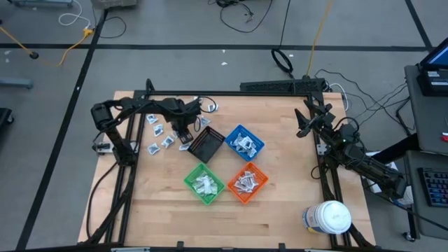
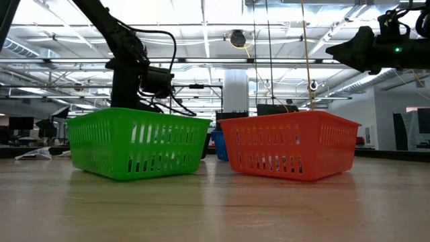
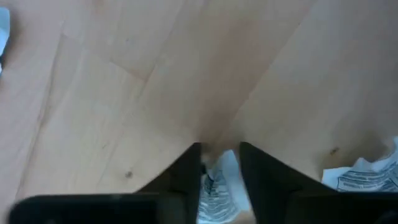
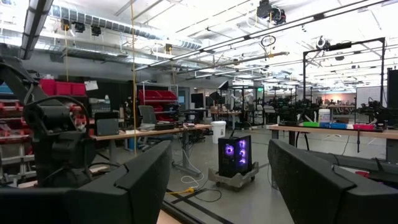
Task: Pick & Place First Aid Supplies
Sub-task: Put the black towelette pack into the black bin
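Note:
Loose white first aid packets [image 1: 160, 137] lie flat on the wooden table left of the black bin [image 1: 206, 145]. More packets fill the blue bin [image 1: 244, 143], green bin [image 1: 204, 184] and orange bin [image 1: 247, 182]. My left gripper [image 1: 184, 134] points down at the table between the loose packets and the black bin, closing on one white printed packet [image 3: 217, 185]. Another packet [image 3: 365, 174] lies close beside it. My right gripper [image 1: 303, 124] hangs open above the table's right side, away from everything, and its wrist view [image 4: 217, 186] looks into the room. My left gripper is closing on the white printed packet [image 3: 216, 177] between its two fingers [image 3: 186, 171], coming from above and pointing down. The packet shows only in the narrow gap between the fingers. Whether it still touches the table I cannot tell.
A large white round jar [image 1: 329, 217] stands at the table's near right corner. The four bins sit in a diamond at the table's middle; in the low view the green bin [image 2: 138, 143] and orange bin [image 2: 289, 144] block the sight behind them. Bare wood lies along the near edge.

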Controlling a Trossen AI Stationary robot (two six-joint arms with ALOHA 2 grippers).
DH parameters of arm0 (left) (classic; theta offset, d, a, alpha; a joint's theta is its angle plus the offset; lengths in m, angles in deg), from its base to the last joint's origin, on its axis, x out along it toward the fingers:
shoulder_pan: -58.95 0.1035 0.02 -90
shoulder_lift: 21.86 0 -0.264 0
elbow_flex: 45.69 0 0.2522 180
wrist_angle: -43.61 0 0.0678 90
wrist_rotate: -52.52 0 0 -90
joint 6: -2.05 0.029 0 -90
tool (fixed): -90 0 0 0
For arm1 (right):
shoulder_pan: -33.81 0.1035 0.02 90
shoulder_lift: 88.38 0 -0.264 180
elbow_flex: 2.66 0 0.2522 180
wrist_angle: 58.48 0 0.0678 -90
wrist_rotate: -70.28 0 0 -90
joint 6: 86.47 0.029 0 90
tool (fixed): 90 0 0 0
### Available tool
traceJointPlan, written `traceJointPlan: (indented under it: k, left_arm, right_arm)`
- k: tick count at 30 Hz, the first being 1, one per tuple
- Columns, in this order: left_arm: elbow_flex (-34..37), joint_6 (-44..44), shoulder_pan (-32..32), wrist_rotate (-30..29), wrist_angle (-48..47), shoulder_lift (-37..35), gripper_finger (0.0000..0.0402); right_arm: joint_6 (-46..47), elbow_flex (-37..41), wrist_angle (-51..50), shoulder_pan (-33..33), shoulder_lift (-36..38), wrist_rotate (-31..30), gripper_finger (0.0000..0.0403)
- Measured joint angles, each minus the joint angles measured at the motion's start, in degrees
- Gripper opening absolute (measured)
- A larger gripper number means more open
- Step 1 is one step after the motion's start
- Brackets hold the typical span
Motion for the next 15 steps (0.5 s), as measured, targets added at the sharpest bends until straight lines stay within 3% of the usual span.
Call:
traceJointPlan:
  k: [6, 10, 15]
  left_arm:
    - [0.00, -0.07, 0.00, 0.26, 0.02, 0.00, 0.0013]
    - [-0.52, -0.72, 0.00, 1.50, -1.50, 0.00, 0.0010]
    - [-5.53, -1.62, 0.00, 1.46, -10.30, 0.00, 0.0005]
  right_arm:
    - [-0.01, 0.00, 0.00, 0.00, 0.00, 0.00, 0.0263]
    - [0.00, 0.00, 0.00, 0.00, 0.00, 0.00, 0.0263]
    - [0.00, 0.01, 0.00, 0.00, 0.00, 0.00, 0.0263]
